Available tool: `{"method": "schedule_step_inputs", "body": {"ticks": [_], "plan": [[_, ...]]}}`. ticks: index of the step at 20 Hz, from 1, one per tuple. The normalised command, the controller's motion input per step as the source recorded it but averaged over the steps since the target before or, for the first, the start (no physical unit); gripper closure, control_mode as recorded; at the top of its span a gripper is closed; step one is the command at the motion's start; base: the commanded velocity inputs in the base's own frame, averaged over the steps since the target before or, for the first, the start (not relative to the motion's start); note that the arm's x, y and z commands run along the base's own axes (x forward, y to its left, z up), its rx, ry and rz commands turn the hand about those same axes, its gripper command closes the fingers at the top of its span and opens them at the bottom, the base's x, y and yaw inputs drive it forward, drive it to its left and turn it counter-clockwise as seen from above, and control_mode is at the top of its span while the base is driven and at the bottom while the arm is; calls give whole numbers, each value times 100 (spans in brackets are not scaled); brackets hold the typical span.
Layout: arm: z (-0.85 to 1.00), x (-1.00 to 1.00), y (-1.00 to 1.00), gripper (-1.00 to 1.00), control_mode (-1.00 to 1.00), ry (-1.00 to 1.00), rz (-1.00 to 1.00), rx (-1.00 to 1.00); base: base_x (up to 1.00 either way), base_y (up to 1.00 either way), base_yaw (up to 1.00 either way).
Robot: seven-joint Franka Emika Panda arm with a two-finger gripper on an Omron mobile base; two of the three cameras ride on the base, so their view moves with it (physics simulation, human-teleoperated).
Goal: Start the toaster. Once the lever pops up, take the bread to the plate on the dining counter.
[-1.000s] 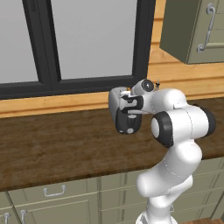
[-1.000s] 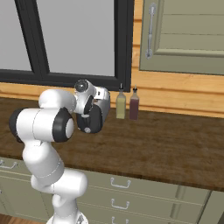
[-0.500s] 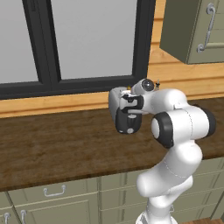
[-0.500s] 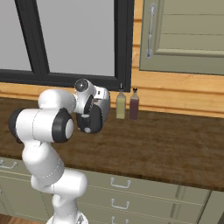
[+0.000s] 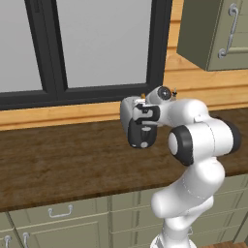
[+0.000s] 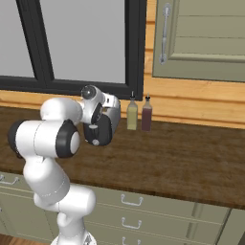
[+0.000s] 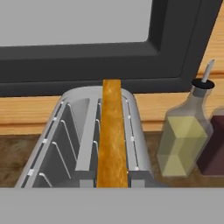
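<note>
Behind the wood worktop (image 5: 63, 164) you have a dark-framed window (image 5: 97, 48) over a pale timber sill, with grey-green drawers (image 6: 143, 210) below and a wall cabinet (image 6: 201, 38) at upper right. Your arm folds back over the worktop, and its hand covers only the top of the toaster (image 5: 127, 112) in both base views; you see its silver-grey side and dark front below and beside the hand.

From the hand view you look down the toaster (image 7: 87, 131) lengthwise. It has two slots: the left one shows bare wire guides, and the bread (image 7: 112, 131) stands on edge in the right one, its tan crust rising above the top.

Your gripper (image 5: 141, 140) is drawn together; whether it clamps anything, you cannot tell from these views.

Just right of the toaster stand two bottles against the sill, touching or nearly so: a pale yellow oil bottle (image 7: 181, 135) with a spout, then a dark red bottle (image 7: 213, 144).
</note>
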Motion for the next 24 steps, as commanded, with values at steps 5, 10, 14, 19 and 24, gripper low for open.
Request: {"method": "schedule_step_inputs", "body": {"ticks": [5, 10, 14, 19, 24], "plan": [[33, -2, 0, 100, -100, 0, 0, 0, 0, 0, 0], [50, -15, 0, 100, -100, 0, 0, 0, 0, 0, 0], [60, -41, 0, 100, -100, 0, 0, 0, 0, 0, 0], [58, -55, 0, 100, -100, 0, 0, 0, 0, 0, 0], [43, -73, 0, 100, -100, 14, 0, 0, 0, 0, 0]]}}
